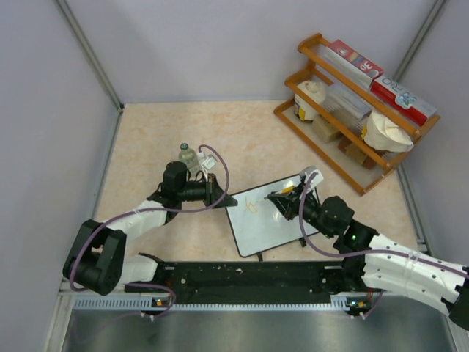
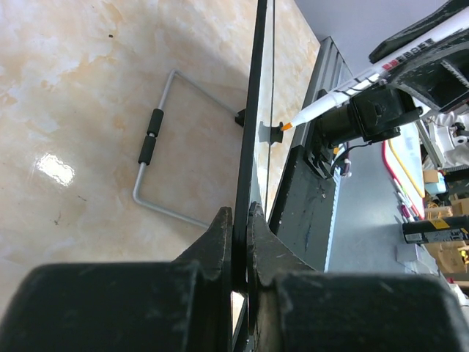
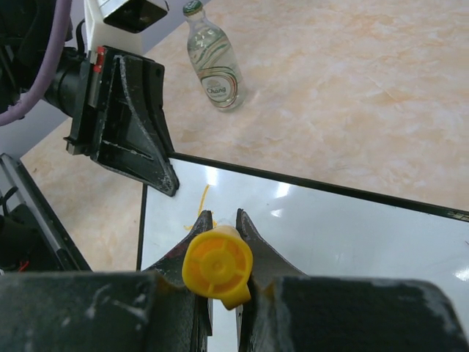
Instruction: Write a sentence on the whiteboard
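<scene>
Two tools, both closed: your left tool (image 2: pixel 240 213) pinches the whiteboard (image 1: pixel 270 224) by its frame edge, and your right tool (image 3: pixel 220 220) grips the marker (image 3: pixel 218 265), tip near the board. The whiteboard sits on the bench (image 1: pixel 146 139), with the first orange strokes of the sentence (image 3: pixel 201 199) beside the left tool. It looks light, stiff and slick: clamp the frame, never the glossy face.

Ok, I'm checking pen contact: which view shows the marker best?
Left wrist: the marker lies side-on, its orange tip close beside the whiteboard, seen edge-on. Right wrist shows only its yellow rear end, gripped in the right claw. Top view shows it small, over the board.
</scene>
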You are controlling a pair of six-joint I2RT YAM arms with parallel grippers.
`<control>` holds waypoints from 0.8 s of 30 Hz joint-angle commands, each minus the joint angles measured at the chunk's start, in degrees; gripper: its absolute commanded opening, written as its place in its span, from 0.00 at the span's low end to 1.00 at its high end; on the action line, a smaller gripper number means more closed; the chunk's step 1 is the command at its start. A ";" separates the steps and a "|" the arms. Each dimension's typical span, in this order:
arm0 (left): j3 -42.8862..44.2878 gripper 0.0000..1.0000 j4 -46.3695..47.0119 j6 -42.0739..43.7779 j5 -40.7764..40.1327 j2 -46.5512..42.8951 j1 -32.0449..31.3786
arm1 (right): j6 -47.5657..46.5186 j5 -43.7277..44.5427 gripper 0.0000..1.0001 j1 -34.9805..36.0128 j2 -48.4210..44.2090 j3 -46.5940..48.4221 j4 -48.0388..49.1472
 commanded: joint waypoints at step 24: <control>-2.89 0.00 -1.71 6.59 -8.27 1.79 0.80 | 1.22 4.60 0.00 2.18 3.89 -0.62 4.25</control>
